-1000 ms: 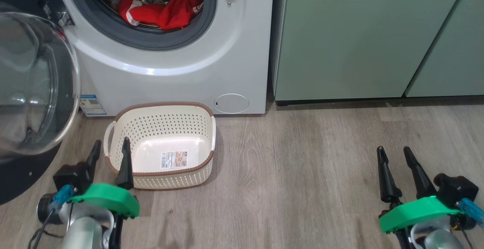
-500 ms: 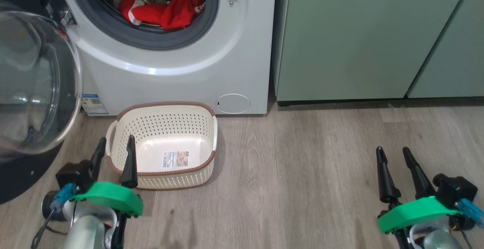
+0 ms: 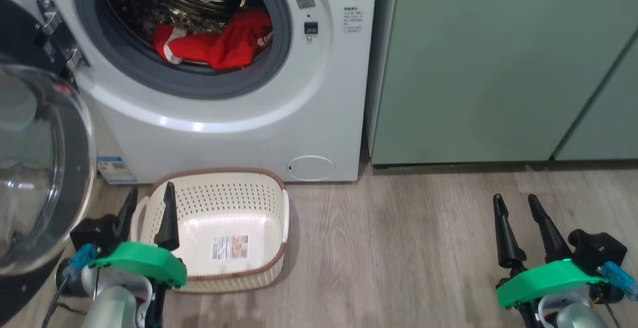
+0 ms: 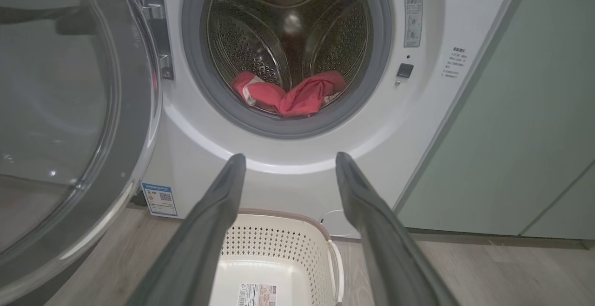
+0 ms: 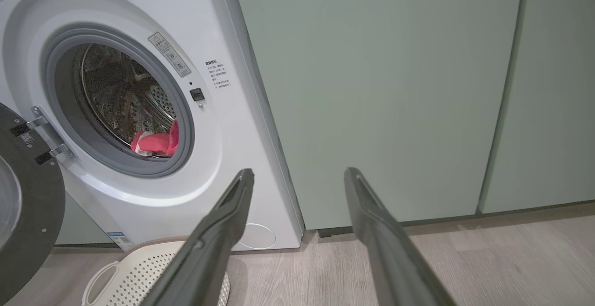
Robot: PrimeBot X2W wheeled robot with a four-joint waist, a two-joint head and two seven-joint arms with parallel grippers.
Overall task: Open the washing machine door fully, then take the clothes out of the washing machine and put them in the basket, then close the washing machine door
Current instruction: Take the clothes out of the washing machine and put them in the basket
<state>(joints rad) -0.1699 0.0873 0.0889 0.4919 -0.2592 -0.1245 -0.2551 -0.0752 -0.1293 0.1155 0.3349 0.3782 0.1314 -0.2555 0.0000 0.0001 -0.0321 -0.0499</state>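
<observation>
The white washing machine [image 3: 279, 118] stands with its door [image 3: 45, 168] swung wide open to the left, glass bowl facing out. Red clothes [image 3: 219, 44] lie at the front of the steel drum; the left wrist view has the clothes [image 4: 290, 94] straight ahead and the door [image 4: 69, 110] at its left. The cream basket [image 3: 259, 188] sits on the floor before the machine, holding nothing but its label sticker. My left gripper [image 3: 148, 198] hovers open over the basket's near left corner. My right gripper [image 3: 516, 203] stands open over bare floor at the lower right.
Pale green cabinets [image 3: 498, 69] line the wall right of the machine. Grey wood-look floor [image 3: 398, 248] spreads between the basket and my right gripper. The round service cap [image 3: 310, 167] sits low on the machine's front.
I have moved forward toward the machine, so the machine, drum and basket sit lower in the picture. The basket now lies further under my left gripper. Both grippers stay open.
</observation>
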